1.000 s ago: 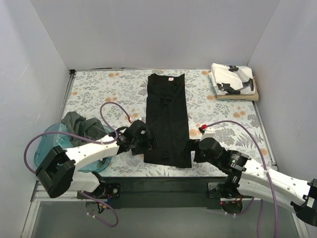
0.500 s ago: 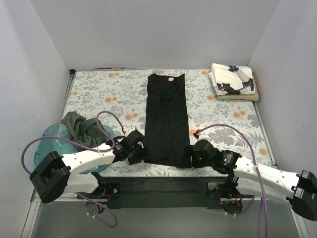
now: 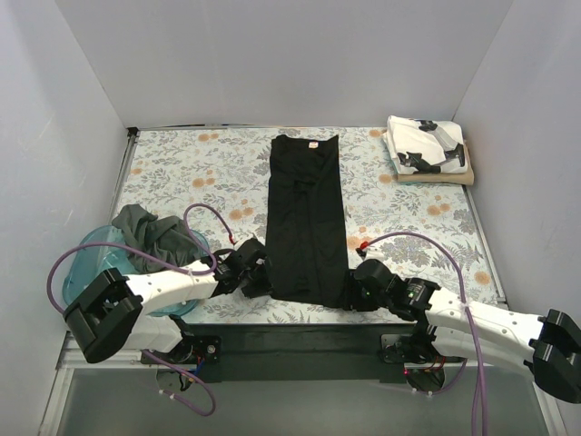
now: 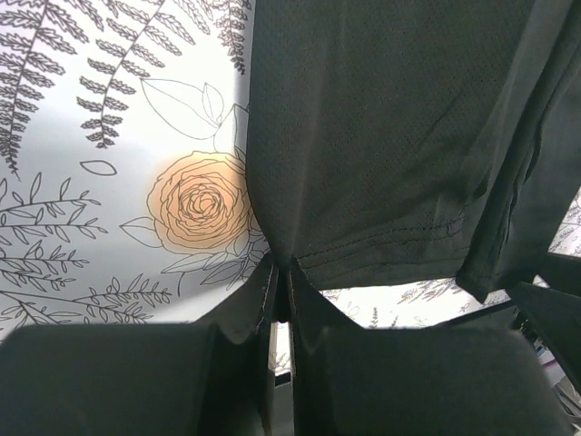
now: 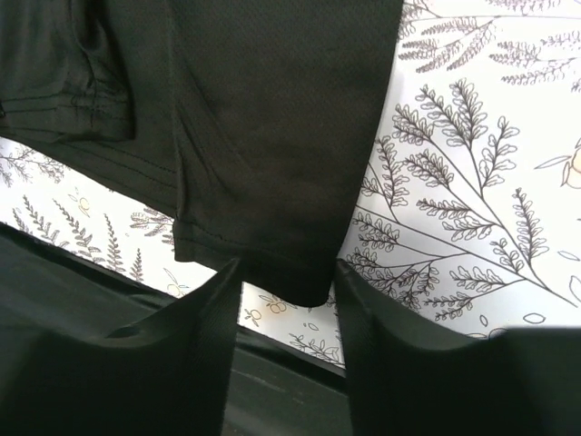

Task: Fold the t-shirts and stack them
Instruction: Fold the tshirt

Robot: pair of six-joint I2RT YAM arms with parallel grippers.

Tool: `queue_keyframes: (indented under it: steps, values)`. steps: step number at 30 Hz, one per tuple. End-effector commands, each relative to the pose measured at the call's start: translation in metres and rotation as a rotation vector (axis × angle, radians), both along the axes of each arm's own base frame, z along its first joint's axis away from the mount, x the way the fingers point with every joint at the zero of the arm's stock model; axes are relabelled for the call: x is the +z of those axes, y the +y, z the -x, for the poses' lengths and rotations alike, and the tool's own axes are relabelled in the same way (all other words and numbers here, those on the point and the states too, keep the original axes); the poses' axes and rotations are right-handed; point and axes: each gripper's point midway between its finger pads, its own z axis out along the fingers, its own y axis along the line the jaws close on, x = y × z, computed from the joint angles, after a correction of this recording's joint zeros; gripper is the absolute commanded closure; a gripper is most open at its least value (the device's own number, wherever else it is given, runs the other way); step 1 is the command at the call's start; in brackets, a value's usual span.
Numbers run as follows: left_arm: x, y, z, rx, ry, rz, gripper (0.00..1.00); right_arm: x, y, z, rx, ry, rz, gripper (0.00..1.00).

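Note:
A plain black t-shirt (image 3: 307, 218) lies as a long folded strip down the middle of the floral table, with its neck label at the far end. My left gripper (image 3: 261, 282) is at the near left hem corner. In the left wrist view it (image 4: 281, 268) is shut on the hem of the black t-shirt (image 4: 363, 136). My right gripper (image 3: 356, 289) is at the near right hem corner. Its jaws (image 5: 286, 272) stand apart on either side of the black t-shirt's corner (image 5: 263, 136), not pressing it.
A dark grey-green t-shirt (image 3: 145, 232) is heaped in the translucent blue tub (image 3: 82, 272) at the near left. At the far right, a folded white t-shirt with black print (image 3: 427, 145) lies on a tan one (image 3: 436, 179). The table's near edge (image 3: 300, 320) runs just below both grippers.
Both grippers dropped to the near hem corners of the black t-shirt. The left jaws closed on the hem; the right jaws narrowed around the other corner.

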Motion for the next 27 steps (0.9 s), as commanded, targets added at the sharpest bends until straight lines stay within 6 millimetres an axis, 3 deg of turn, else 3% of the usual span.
queue_keyframes:
  steps: [1, 8, 10, 21, 27]
  values:
    - [-0.013, 0.017, 0.015, -0.025, 0.031, -0.058, 1.00, -0.007, 0.000, 0.006, -0.001, 0.036, -0.006, 0.50]
    - [-0.008, 0.013, 0.016, -0.021, 0.036, -0.025, 1.00, -0.007, 0.004, 0.007, 0.034, 0.021, -0.030, 0.91]
    - [-0.004, 0.009, 0.014, -0.022, 0.024, -0.013, 1.00, -0.005, 0.003, 0.002, 0.033, -0.007, -0.022, 0.97]
    - [0.035, -0.008, -0.023, -0.017, -0.122, 0.001, 1.00, 0.049, 0.015, -0.043, 0.015, -0.247, -0.021, 0.99]
    - [0.061, -0.012, -0.061, 0.053, -0.211, -0.067, 1.00, 0.079, 0.018, -0.077, -0.019, -0.343, 0.032, 0.99]
